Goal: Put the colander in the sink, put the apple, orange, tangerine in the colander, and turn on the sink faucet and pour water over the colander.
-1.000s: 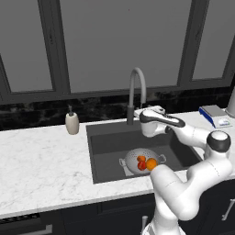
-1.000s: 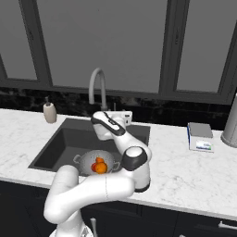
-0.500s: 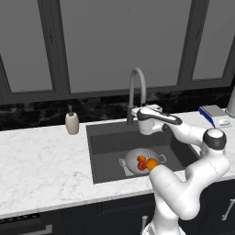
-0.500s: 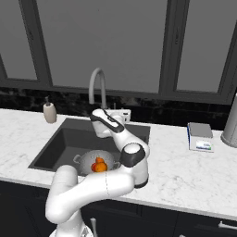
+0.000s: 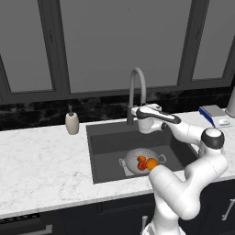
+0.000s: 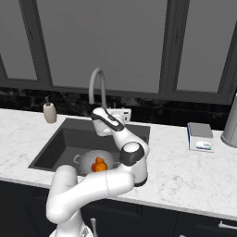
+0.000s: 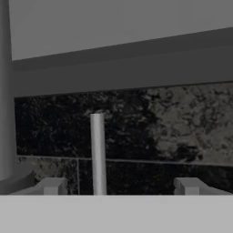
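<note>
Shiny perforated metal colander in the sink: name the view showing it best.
Left base view: the silver perforated colander shows most of its bowl, its handles and the fruit inside. In the right base view the white arm covers part of it.

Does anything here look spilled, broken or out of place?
Nothing stands out. The shiny perforated metal colander sits upright on the floor of the dark grey sink with the red and orange fruit inside it. The cream soap bottle stands upright on the white marble counter. No water is visible.
</note>
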Controlling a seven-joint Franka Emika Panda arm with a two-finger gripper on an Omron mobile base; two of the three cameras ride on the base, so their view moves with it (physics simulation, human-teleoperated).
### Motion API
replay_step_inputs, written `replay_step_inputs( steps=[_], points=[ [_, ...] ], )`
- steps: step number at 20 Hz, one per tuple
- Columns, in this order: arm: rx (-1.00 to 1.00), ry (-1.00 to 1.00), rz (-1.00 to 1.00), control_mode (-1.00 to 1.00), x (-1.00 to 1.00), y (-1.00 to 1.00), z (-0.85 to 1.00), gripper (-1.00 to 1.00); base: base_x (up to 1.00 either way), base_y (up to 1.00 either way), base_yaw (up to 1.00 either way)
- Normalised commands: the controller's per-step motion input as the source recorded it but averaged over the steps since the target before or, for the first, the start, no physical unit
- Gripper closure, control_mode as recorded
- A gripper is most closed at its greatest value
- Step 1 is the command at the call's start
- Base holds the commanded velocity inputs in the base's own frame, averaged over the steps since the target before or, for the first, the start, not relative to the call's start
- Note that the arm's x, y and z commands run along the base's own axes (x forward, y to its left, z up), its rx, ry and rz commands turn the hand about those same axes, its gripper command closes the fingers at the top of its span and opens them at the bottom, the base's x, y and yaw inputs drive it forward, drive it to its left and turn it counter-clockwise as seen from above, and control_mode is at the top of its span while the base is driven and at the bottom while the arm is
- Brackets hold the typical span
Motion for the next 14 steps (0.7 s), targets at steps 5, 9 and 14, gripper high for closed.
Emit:
replay_step_inputs(
  steps=[5,9,14],
  points=[
    [0.00,0.00,0.00,-1.00,0.00,-0.01,0.00,-1.00,0.00,0.00,0.00],
    [0.00,0.00,-0.01,-1.00,0.00,-0.09,0.00,-1.00,0.00,0.00,0.00],
    [0.00,0.00,-0.08,-1.00,0.03,-0.18,0.00,-1.00,0.00,0.00,0.00]
  ],
)
